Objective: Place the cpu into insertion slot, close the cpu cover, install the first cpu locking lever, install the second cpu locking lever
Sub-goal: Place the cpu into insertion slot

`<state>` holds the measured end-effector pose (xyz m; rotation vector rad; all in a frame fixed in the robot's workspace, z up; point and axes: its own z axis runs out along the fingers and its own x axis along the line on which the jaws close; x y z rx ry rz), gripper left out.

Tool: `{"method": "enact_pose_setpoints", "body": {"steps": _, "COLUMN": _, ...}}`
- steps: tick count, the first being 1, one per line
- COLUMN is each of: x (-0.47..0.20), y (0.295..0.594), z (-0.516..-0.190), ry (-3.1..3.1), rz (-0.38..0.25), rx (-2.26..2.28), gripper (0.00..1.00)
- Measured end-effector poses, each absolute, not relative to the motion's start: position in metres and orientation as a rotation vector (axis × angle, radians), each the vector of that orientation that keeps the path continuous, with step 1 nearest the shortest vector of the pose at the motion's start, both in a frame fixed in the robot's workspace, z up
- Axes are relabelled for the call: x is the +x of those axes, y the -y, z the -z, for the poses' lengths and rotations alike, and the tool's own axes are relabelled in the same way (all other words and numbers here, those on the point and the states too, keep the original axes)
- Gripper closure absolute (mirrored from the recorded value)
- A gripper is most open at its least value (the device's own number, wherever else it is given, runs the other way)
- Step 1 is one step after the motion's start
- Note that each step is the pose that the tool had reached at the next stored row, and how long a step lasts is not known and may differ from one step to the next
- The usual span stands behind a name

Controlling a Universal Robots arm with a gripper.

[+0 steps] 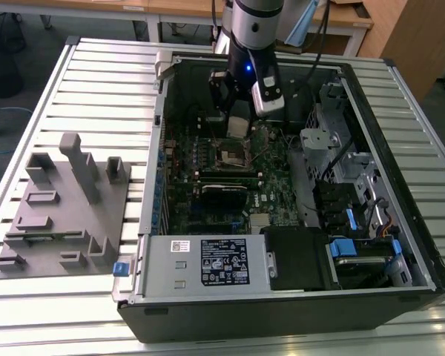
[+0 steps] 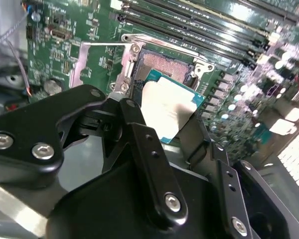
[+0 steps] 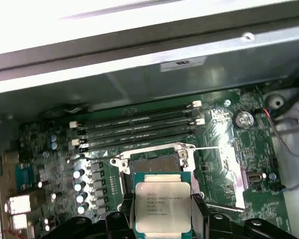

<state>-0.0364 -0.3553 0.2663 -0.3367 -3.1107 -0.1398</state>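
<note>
One grey fixture block (image 1: 59,196) lies on the slatted worktop (image 1: 96,81), well away from the tool at the exterior view's left. Next comes the open computer case (image 1: 282,315), and the tool (image 1: 238,127) hangs inside it over the green board (image 1: 274,193). The tool is clenched on the cpu (image 2: 167,107): in the second wrist view its black fingers (image 2: 139,139) pinch two opposite edges, with the metal top facing the camera. The slot (image 2: 164,64) lies just past the fingertips and below them, bare and dark in its centre. The cpu seems to be held clear of it rather than seated. In the first wrist view the chip's edges run roughly square with the slot's rim, so I judge the two aligned in turn and offset mainly along the line of the fingers. The cover (image 2: 75,67) is flipped back beside the slot, off to one side of the tool, with bare board showing through its window. Drive cages (image 1: 334,141) sit farther from the tool at the exterior view's right.
</note>
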Motion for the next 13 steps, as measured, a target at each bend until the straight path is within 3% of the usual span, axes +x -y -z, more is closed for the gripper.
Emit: {"method": "enact_pose_setpoints", "body": {"steps": 13, "x": -0.0364, "y": 0.3553, "z": -0.2646, "ry": 3.060, "rz": 0.141, "rx": -0.702, "gripper": 0.46}}
